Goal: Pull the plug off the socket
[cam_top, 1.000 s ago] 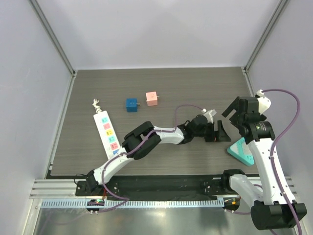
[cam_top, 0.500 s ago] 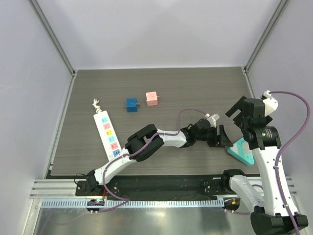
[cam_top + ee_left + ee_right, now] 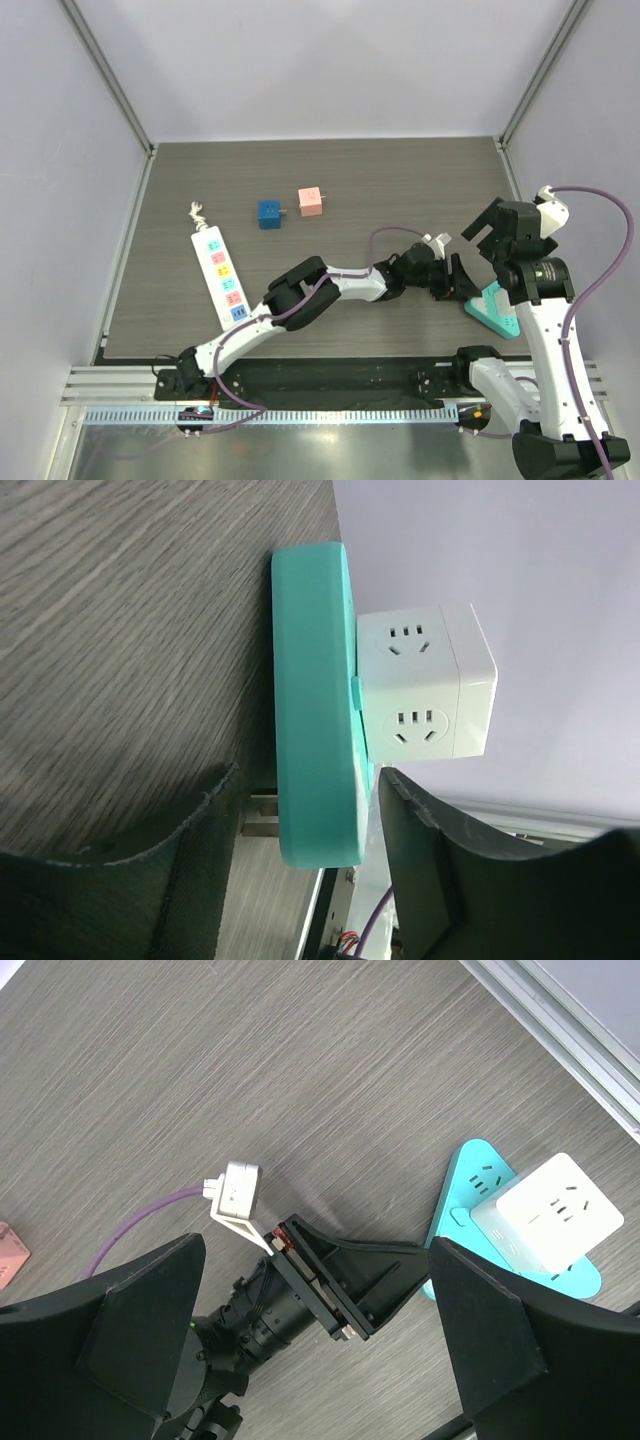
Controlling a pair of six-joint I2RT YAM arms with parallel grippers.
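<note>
A teal socket base (image 3: 315, 700) lies at the table's right edge, also visible from above as the socket (image 3: 493, 308) and in the right wrist view as the socket (image 3: 470, 1190). A white cube plug (image 3: 425, 685) stands plugged into its top face; this plug (image 3: 550, 1210) is partly hidden by the right arm from above. My left gripper (image 3: 310, 830) is open and straddles the socket's near end, with one finger (image 3: 170, 880) on the table side by the metal prongs and the other finger (image 3: 450, 880) just off the top face. My right gripper (image 3: 315, 1300) hangs wide open above the left gripper (image 3: 460, 280), holding nothing.
A white power strip (image 3: 222, 272) lies at the left. A blue cube (image 3: 269, 214) and a pink cube (image 3: 309, 202) sit toward the back. The table's right edge and the frame rail run just beyond the socket. The right arm (image 3: 545, 320) stands over that corner.
My left gripper has slid right onto the teal socket's end and its jaws have narrowed around it. The right gripper shifted slightly right, then held still, open.
</note>
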